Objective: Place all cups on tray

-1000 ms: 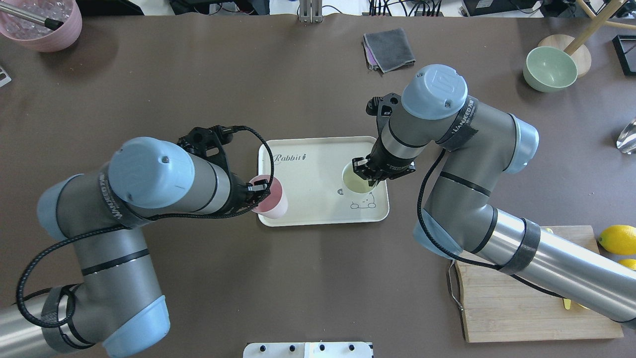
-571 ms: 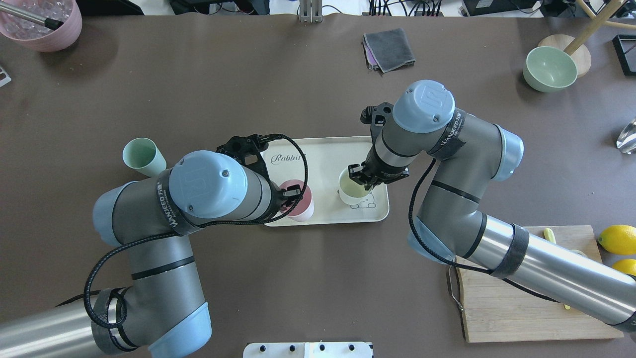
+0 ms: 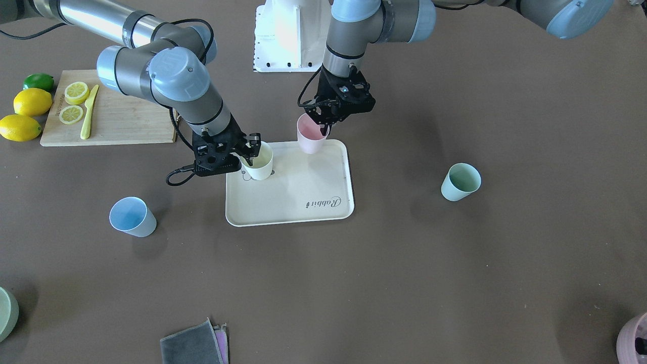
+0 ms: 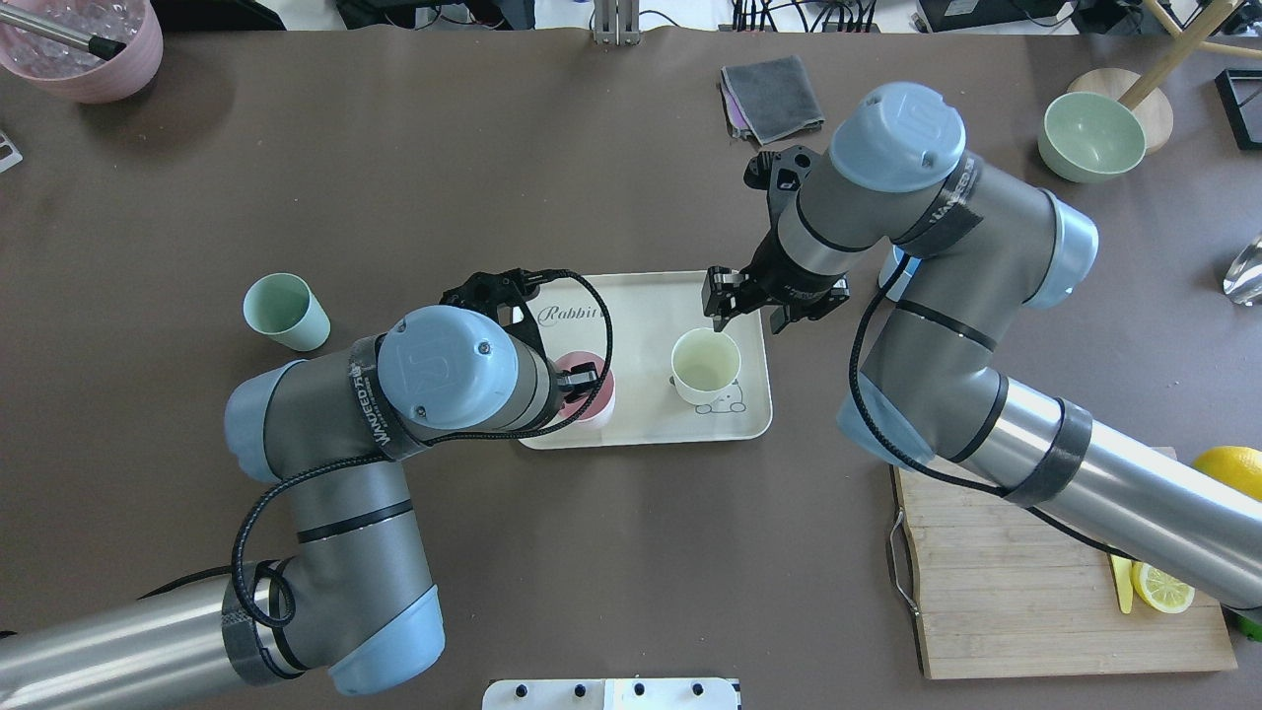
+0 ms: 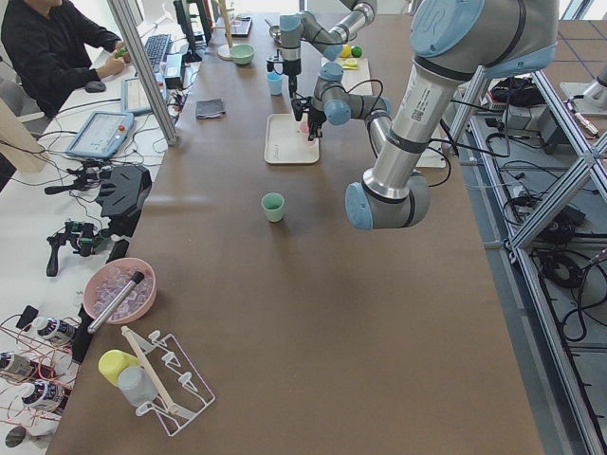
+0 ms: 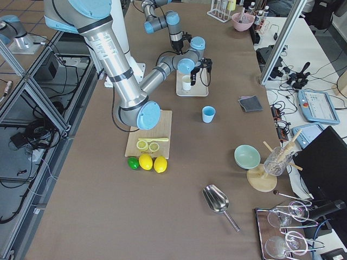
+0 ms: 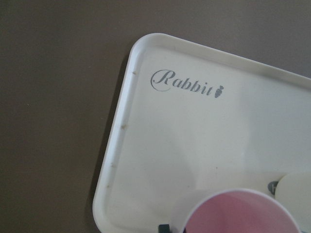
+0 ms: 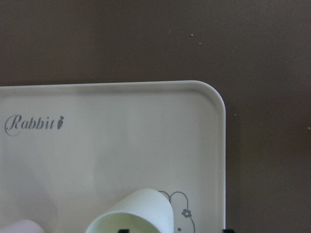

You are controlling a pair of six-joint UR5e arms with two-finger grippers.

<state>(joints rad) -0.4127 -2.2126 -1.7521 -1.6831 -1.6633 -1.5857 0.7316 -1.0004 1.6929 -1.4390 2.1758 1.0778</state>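
The cream tray lies mid-table. The pale yellow cup stands upright on it beside the rabbit print. My right gripper is open and empty, just past the cup's far rim; the right wrist view shows the cup between the finger tips. My left gripper is shut on the pink cup, holding it by the rim over the tray's near-left corner. The mint green cup stands on the table left of the tray. The light blue cup stands on the table beyond the right arm.
A bamboo cutting board with lemon slices and a knife lies near right, lemons beside it. A grey cloth lies at the far middle, a sage bowl far right, a mauve pot far left.
My right gripper set the yellow cup on the tray, opened and drew back from it. My left arm carried the pink cup rightward over the tray's near-left corner.
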